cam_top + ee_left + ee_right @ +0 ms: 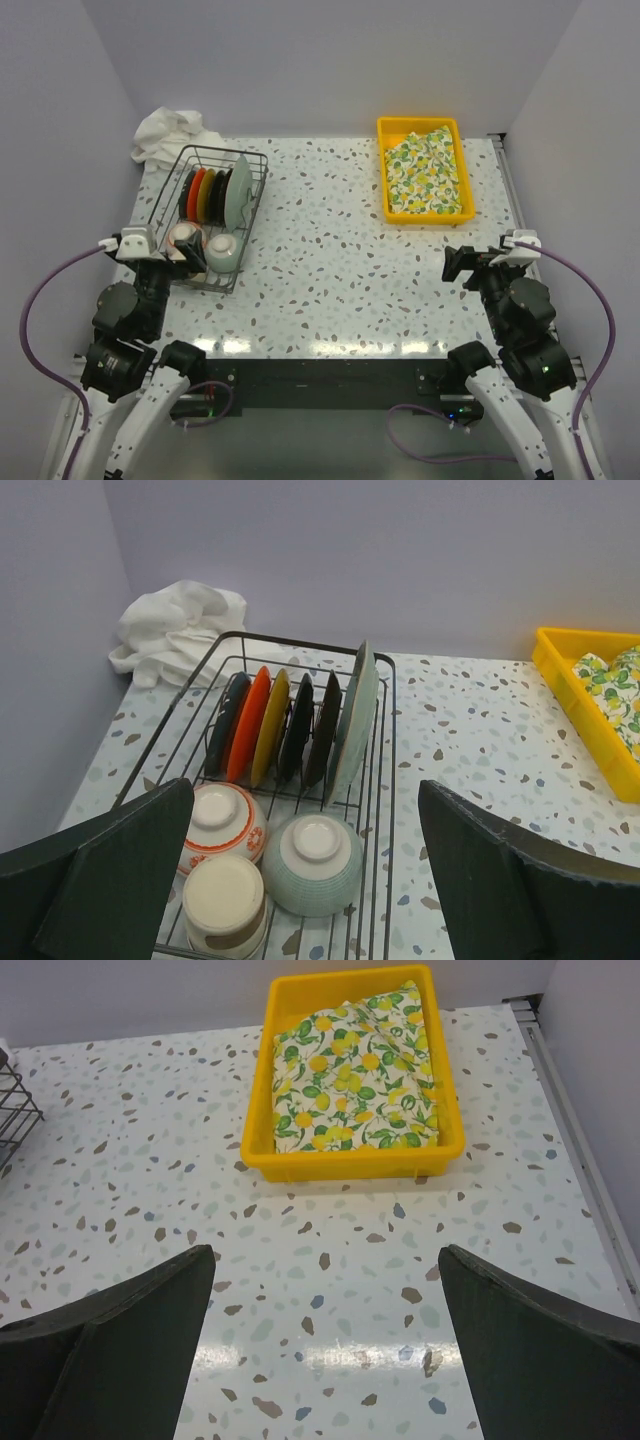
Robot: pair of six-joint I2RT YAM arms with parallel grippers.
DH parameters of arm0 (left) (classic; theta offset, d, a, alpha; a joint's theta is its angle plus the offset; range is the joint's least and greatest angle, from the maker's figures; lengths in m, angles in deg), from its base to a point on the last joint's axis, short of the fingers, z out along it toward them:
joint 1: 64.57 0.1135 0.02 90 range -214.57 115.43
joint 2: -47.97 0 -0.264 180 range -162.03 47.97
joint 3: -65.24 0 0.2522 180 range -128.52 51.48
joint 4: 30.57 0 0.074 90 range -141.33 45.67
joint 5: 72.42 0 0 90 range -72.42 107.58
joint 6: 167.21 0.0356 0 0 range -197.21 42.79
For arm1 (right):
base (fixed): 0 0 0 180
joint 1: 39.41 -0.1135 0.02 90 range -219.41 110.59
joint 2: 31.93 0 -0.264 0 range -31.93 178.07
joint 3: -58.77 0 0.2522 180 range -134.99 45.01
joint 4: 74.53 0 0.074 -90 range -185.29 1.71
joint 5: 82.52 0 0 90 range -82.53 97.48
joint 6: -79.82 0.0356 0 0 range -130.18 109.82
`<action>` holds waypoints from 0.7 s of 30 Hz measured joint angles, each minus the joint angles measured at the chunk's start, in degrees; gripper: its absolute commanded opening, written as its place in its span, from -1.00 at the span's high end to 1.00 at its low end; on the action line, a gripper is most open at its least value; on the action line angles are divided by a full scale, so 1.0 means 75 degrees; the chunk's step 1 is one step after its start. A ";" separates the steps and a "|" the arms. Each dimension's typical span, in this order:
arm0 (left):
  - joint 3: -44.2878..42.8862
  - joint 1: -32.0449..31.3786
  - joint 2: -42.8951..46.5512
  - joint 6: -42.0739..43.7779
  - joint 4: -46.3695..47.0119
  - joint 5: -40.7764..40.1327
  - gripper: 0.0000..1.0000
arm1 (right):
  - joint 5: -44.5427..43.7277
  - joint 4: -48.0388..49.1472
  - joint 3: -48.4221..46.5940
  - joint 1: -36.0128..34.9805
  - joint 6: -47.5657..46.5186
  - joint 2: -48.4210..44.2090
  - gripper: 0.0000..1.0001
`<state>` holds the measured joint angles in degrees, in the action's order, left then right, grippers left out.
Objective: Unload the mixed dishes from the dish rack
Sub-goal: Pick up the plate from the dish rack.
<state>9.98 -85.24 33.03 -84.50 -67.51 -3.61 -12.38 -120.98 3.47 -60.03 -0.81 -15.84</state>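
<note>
Where the left gripper hovers, the dish rack lies just ahead.

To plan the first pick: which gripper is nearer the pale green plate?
Left. The left gripper hovers at the dish rack's near end, near the pale green plate; the right gripper is far across the table.

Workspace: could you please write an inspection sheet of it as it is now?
Surface: speckled white tabletop, no spills seen.
Job's things: dark wire dish rack holds six upright round plates; a red-white patterned bowl, pale green bowl and cream cup sit at its near end.
Clutter: crumpled white cloth behind rack; yellow plastic tray with lemon-print cloth.
Claws: left claw open, at rack's near end; right claw open over bare table.
Cables: purple cables loop from both wrists.
Surroundings: plain pale walls.
</note>
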 measured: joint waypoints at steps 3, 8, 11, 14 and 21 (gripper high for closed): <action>0.0000 0.0000 -0.0096 0.0000 0.0006 0.0032 -1.00 | -0.0003 0.0006 0.0000 0.0000 0.0003 -0.0020 -0.97; 0.0003 0.0000 -0.0239 0.0000 0.0055 0.0134 -1.00 | -0.0006 0.0015 0.0000 0.0000 0.0003 -0.0061 -0.97; 0.0012 0.0000 -0.0338 -0.0003 0.0111 0.0195 -1.00 | -0.0003 0.0015 0.0000 0.0000 0.0012 -0.0064 -0.97; 0.0020 0.0000 -0.0501 -0.0017 0.0195 0.0233 -1.00 | 0.0009 0.0015 0.0000 0.0000 0.0064 -0.0064 -0.97; 0.0009 0.0000 -0.1413 -0.0216 0.0460 0.0242 -0.98 | 0.0315 0.0044 0.0000 0.0000 0.0239 -0.0044 -0.97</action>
<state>10.05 -85.24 22.43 -86.12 -64.06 -1.80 -10.02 -120.65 3.47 -60.03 0.98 -16.16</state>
